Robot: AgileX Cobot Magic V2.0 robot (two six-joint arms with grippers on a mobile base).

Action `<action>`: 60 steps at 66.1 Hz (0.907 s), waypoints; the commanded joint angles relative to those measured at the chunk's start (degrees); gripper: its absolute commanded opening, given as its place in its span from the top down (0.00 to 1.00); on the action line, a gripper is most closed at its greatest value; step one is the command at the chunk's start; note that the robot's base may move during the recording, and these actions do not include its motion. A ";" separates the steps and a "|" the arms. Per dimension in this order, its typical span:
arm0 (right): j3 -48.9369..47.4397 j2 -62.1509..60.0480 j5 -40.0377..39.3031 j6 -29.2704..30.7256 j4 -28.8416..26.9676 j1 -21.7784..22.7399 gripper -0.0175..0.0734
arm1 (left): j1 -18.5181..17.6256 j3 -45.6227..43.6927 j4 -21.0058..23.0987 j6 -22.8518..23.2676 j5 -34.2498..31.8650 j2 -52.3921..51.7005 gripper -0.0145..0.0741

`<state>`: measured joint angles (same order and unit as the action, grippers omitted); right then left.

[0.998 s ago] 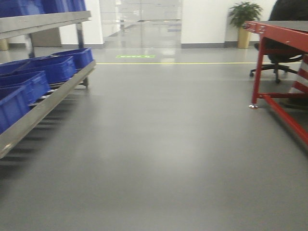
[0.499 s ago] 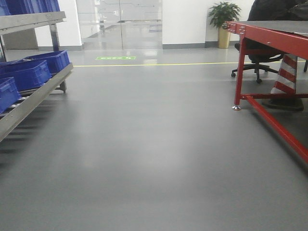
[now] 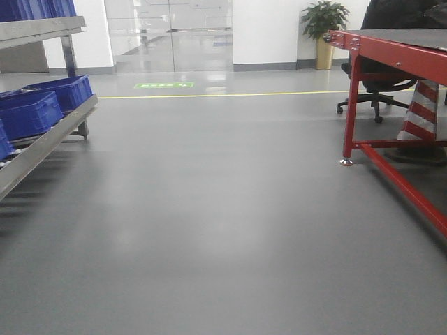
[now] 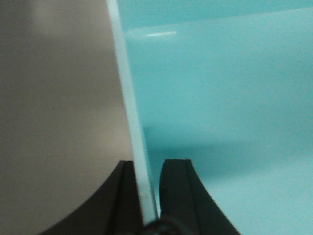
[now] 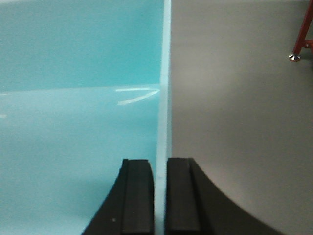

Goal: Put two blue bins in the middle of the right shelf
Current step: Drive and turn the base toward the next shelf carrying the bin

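A wide grey floor (image 3: pixel 223 209) fills the front view, glossy and streaked with pale reflections. It runs back to a white wall with glass doors (image 3: pixel 171 35). A thin yellow line (image 3: pixel 209 94) crosses the floor ahead of them, with a green mark (image 3: pixel 164 85) just beyond it.

Along the left edge stands a steel rack (image 3: pixel 49 136) carrying royal-blue crates (image 3: pixel 31 112) on its lower level and more on the level above. On the right is a red table (image 3: pixel 398 56) with a striped cone (image 3: pixel 419 112) and an office chair (image 3: pixel 374 98) behind its legs. A potted plant (image 3: pixel 323 17) stands by the far wall.

The aqua bin (image 4: pixel 220 98) hangs between my two arms, above the floor and open side up. Its inside lies to the right of my left claw (image 4: pixel 148 169) and to the left of my right claw (image 5: pixel 160 166). Each gripped wall runs straight away from the wrist. The left one leans a little to the left at its far end. From this close I cannot tell which side of the bin is longer.

Each claw is pinched narrow on the thin rim, one finger inside the bin and one outside. A foot of the table (image 5: pixel 295 57) shows beyond my right claw.
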<state>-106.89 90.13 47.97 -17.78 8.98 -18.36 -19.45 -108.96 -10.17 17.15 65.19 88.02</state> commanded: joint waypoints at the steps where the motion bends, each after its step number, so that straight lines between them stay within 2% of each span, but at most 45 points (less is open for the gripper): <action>1: -0.48 -0.19 -3.47 0.38 0.28 -0.08 0.99 | -0.43 -0.85 1.86 -0.84 -2.00 -0.85 0.96; 28: -0.48 -0.09 -3.47 0.38 0.28 -0.08 0.99 | -0.43 -0.85 1.86 -0.84 -4.29 -0.74 0.96; 60: -0.48 -0.09 -3.47 0.38 0.28 -0.08 0.99 | -0.43 -0.85 1.86 -0.84 -25.77 -0.74 0.96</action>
<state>-106.89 90.13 47.20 -18.00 10.58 -18.04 -19.33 -108.96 -11.63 16.52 48.43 88.02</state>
